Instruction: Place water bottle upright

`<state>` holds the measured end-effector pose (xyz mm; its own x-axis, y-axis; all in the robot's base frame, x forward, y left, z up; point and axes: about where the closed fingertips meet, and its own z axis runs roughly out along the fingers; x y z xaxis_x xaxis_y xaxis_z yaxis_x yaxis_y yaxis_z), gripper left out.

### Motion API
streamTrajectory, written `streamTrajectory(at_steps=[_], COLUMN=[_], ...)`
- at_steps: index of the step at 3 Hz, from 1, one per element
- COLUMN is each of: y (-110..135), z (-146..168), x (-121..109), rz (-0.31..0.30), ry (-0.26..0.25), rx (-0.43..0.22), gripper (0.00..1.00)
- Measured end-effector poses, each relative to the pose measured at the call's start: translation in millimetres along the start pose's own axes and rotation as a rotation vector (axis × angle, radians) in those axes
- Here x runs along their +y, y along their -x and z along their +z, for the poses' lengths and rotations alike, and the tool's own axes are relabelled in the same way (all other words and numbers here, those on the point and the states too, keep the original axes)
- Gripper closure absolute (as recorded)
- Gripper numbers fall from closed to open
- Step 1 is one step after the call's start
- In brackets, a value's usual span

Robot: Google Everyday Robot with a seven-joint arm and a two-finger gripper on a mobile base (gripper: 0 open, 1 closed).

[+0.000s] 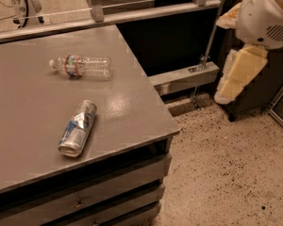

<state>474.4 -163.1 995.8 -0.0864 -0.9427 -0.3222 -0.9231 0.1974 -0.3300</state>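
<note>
Two lying flat on the table: water bottle, can. Far right, off the table: gripper, plainly visible, open.

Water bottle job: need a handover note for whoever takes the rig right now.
Gripper: off the table's right side, above the floor, far from both items.
Water bottle: lying on its side on the grey table, toward the back, cap pointing left.
Drink can: also on its side, nearer the front edge, apart from the bottle.
Done: nothing.
Left: reach over, grasp the bottle, stand it upright.
</note>
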Motion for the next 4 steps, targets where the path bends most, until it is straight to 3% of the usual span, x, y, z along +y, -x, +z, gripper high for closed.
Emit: streamTrajectory(at_steps=[2,4], y=[95.4,155.8], z=[93.9,169.2], x=[-29.0,-83.5], rz=[-0.058,-0.073], ry=[0.05,0.078], rx=[-0.155,-0.184], gripper=[0.0,0.0])
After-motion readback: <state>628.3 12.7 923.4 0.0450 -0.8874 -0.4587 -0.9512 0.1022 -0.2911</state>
